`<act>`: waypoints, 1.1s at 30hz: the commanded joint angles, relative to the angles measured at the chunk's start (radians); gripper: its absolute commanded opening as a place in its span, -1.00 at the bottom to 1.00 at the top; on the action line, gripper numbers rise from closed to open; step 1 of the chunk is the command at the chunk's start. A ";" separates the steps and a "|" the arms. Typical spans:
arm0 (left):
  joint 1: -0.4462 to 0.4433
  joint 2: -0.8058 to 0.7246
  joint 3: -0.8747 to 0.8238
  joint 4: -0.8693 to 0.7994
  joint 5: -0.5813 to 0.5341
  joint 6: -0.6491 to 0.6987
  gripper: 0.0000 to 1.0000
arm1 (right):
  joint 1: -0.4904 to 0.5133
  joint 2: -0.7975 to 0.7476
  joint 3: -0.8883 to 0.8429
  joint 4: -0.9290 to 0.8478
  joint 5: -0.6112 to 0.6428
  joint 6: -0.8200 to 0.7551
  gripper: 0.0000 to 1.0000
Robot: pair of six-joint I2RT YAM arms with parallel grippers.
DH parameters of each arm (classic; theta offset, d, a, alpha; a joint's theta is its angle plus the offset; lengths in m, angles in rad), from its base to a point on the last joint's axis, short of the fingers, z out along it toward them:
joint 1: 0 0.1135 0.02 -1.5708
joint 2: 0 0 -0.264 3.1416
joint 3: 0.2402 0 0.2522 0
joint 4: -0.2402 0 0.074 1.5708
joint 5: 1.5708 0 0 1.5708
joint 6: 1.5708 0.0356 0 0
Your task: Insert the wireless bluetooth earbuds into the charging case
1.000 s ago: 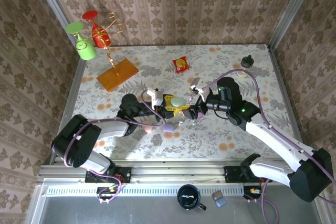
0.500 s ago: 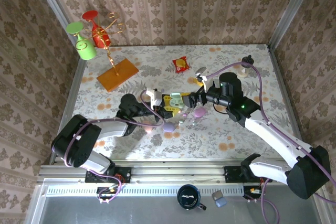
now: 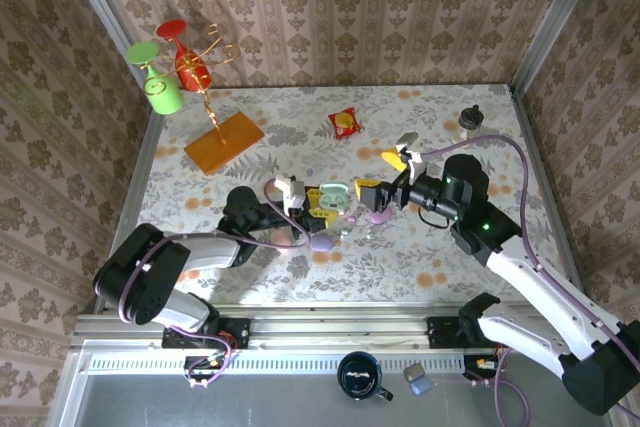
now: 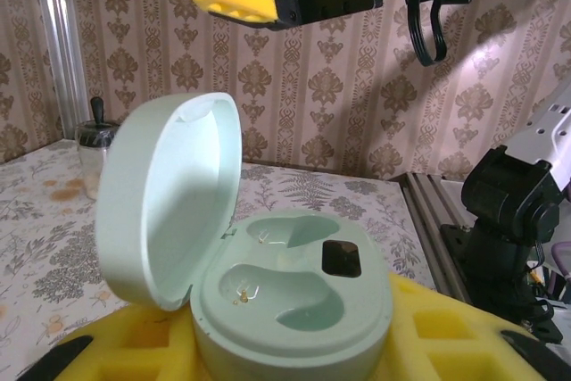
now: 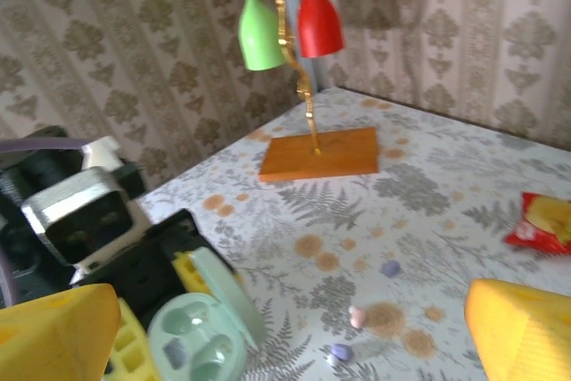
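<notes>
Left gripper point(image 3: 326, 202): jaws clamped on mint-green plastic charging case point(image 4: 294, 296), lid up, wells empty. Right gripper point(image 3: 381, 174): jaws spread wide, holding nothing. Tiny pastel plastic earbuds point(image 5: 357, 317) lie loose on floral tabletop point(image 5: 428, 176), near case. Expect them feather-light, hard, slick, prone to squirt from grip. You want pinch across fattest part, low to table. Wrist view blurred; can't tell which way each bud lies.

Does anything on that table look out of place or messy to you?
Yes. Several tiny earbuds lie loose on the table, among them a pinkish earbud, a purple earbud and a bluish earbud. They are scattered apart from the open mint charging case, whose wells look empty.
</notes>
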 commanded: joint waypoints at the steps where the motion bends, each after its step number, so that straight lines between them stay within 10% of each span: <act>1: 0.004 -0.043 -0.026 0.042 -0.041 0.038 -0.28 | -0.024 -0.025 -0.044 -0.110 0.153 0.146 1.00; 20: 0.013 -0.080 -0.086 0.042 -0.107 0.070 -0.27 | -0.055 0.303 -0.133 -0.308 0.025 0.477 0.53; 33: 0.013 -0.080 -0.085 0.043 -0.102 0.065 -0.27 | -0.040 0.614 0.013 -0.288 -0.049 0.343 0.37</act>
